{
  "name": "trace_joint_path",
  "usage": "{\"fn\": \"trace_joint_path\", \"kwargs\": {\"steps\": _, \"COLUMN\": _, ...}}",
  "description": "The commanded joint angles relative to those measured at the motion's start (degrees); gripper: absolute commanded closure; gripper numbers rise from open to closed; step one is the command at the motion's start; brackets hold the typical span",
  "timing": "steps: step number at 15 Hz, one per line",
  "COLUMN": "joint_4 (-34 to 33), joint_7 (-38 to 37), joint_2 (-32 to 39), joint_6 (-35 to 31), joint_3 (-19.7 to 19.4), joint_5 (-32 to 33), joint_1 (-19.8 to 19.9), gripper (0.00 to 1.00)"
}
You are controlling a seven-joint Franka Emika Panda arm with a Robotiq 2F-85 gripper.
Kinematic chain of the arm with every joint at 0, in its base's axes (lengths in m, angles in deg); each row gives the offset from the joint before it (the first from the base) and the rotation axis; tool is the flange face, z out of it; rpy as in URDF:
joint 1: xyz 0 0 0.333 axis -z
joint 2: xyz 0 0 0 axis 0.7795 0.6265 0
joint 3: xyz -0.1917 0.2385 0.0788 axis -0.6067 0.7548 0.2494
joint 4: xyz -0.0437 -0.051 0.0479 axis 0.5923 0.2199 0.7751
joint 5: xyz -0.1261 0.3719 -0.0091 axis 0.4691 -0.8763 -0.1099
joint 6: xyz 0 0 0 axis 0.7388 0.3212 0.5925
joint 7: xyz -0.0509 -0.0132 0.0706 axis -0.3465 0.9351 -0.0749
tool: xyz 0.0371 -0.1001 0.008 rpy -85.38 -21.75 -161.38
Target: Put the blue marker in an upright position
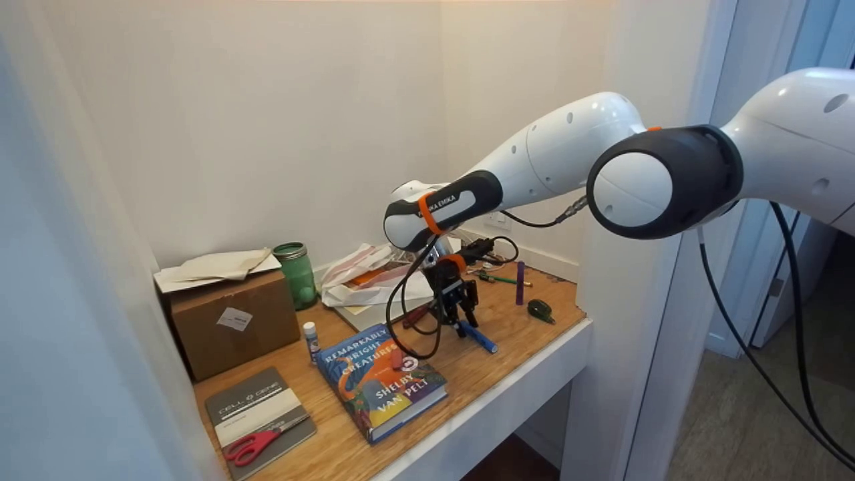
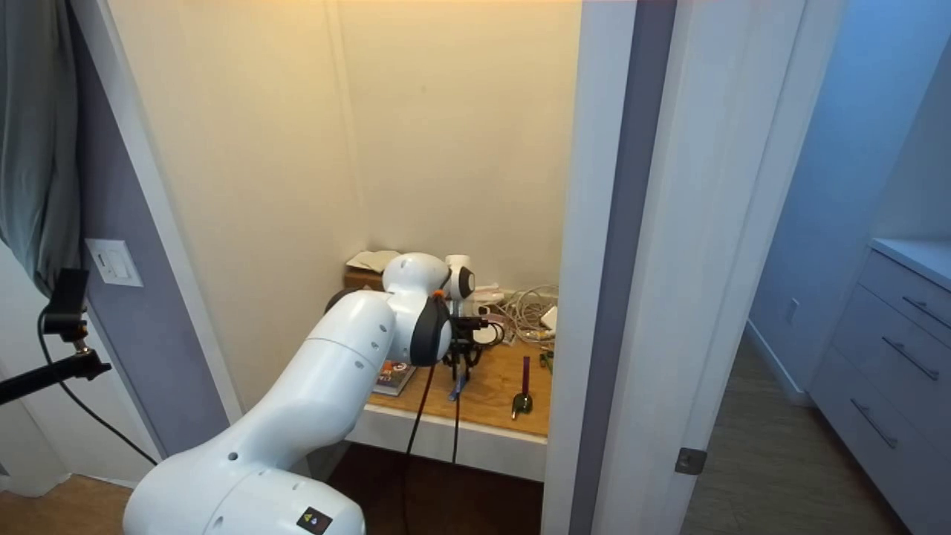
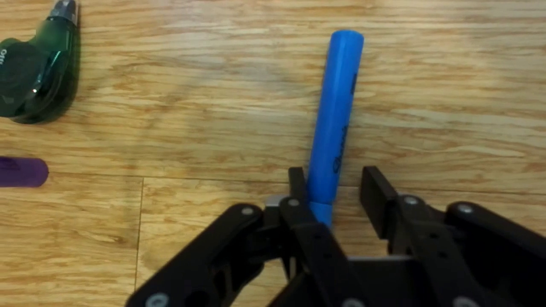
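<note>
Marker (image 3: 335, 119) lies flat, long axis toward table's front edge (image 1: 481, 399), tool (image 3: 335, 187) parted around it.

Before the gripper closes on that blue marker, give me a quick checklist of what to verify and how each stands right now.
1. Gripper open: ok, with a visible gap on one side of the blue marker in the wrist view.
2. Blue marker between the fingers: ok, toward its partly hidden end.
3. Blue marker centred: not ok, it sits much closer to one finger.
4. That closer finger touching the blue marker: cannot tell.
5. Blue marker upright: not ok, it lies on the wooden surface.
6. Purple marker and green dispenser out of the fingers' way: ok, both well apart.
</note>
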Motion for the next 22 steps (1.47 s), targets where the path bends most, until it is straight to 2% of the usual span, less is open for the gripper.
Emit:
{"fn": "trace_joint_path", "kwargs": {"steps": 1, "joint_4": -1.46, "joint_7": 0.01, "joint_2": 1.04, "joint_6": -0.6, "joint_3": 0.31, "joint_5": -0.69, "joint_1": 0.53, "gripper": 0.93}}
{"fn": "trace_joint_path", "kwargs": {"steps": 2, "joint_4": -1.25, "joint_7": 0.19, "joint_2": 0.89, "joint_6": -0.74, "joint_3": 0.43, "joint_5": -0.81, "joint_1": 0.67, "gripper": 0.99}}
{"fn": "trace_joint_path", "kwargs": {"steps": 3, "joint_4": -0.9, "joint_7": 0.42, "joint_2": 0.64, "joint_6": -0.93, "joint_3": 0.54, "joint_5": -0.85, "joint_1": 0.8, "gripper": 1.0}}
{"fn": "trace_joint_path", "kwargs": {"steps": 4, "joint_4": -0.15, "joint_7": 0.89, "joint_2": 0.11, "joint_6": -1.52, "joint_3": 0.79, "joint_5": -0.98, "joint_1": 1.13, "gripper": 0.96}}
{"fn": "trace_joint_path", "kwargs": {"steps": 10, "joint_4": 7.29, "joint_7": 8.22, "joint_2": -5.0, "joint_6": -7.58, "joint_3": 3.31, "joint_5": -1.21, "joint_1": 4.62, "gripper": 0.96}}
{"fn": "trace_joint_path", "kwargs": {"steps": 20, "joint_4": 31.22, "joint_7": 18.72, "joint_2": -19.96, "joint_6": -17.78, "joint_3": 10.07, "joint_5": -2.87, "joint_1": 14.46, "gripper": 0.96}}
{"fn": "trace_joint_path", "kwargs": {"steps": 21, "joint_4": 33.5, "joint_7": 21.01, "joint_2": -21.64, "joint_6": -19.61, "joint_3": 8.01, "joint_5": -5.58, "joint_1": 13.53, "gripper": 0.96}}
{"fn": "trace_joint_path", "kwargs": {"steps": 22, "joint_4": 36.05, "joint_7": 22.2, "joint_2": -23.11, "joint_6": -21.4, "joint_3": 8.3, "joint_5": -6.56, "joint_1": 14.24, "gripper": 0.96}}
